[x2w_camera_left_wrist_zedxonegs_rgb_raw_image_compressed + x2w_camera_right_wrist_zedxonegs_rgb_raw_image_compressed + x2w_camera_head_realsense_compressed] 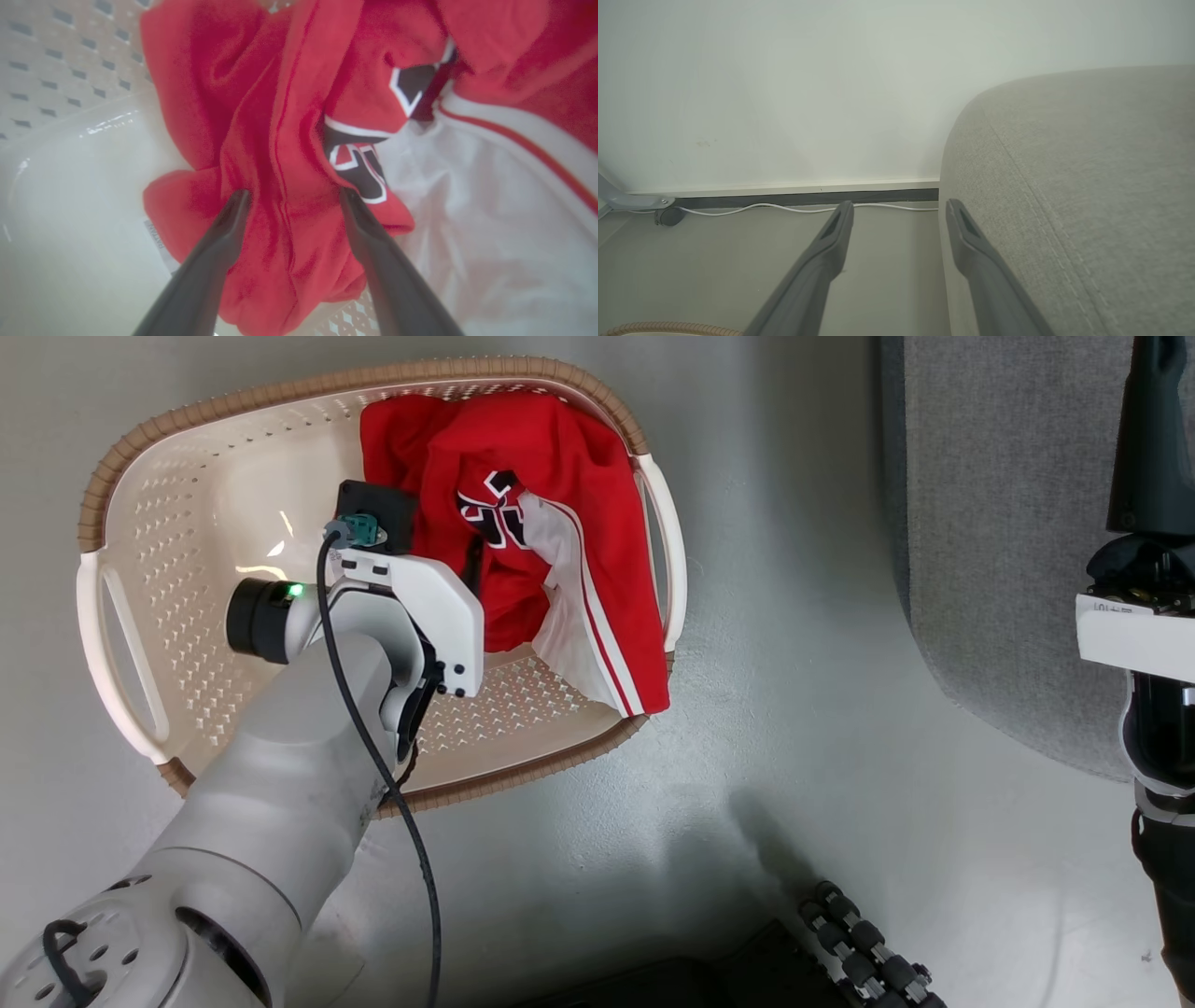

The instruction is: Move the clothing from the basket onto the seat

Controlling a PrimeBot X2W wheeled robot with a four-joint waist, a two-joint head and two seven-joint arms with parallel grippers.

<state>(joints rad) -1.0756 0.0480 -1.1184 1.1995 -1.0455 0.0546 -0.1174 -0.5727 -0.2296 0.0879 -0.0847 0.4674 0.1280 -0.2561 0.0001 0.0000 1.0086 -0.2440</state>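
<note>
Reaching down into the basket [168,569], the left gripper [294,193] has its 2 dark fingers spread wide, 1 on each side of a raised fold of the clothing [560,476]. The tips are at the fabric, but nothing is pinched yet. I judge the step in hand to be the grasp. The garments lie heaped against the basket's right wall, with 1 white-striped edge apparently spilling over the near right rim. None of them is on the seat [1008,523], which stands well apart to the right across the floor [794,616].

The next move probably calls for closing on that fold deep enough to catch more than a single layer. A lift would then have to clear the rim before the load is carried right.

The right gripper [899,205] is also wide open and empty, held beside the seat's rounded corner.

The clothing is soft, limp red cloth, creased into ridges, with white side stripes and a black-and-white number print, so it will likely sag and trail when raised. The basket is glossy cream plastic, oval, with perforated walls and a brown woven-look rim. The seat is matte grey weave with a visible stitched seam.
</note>
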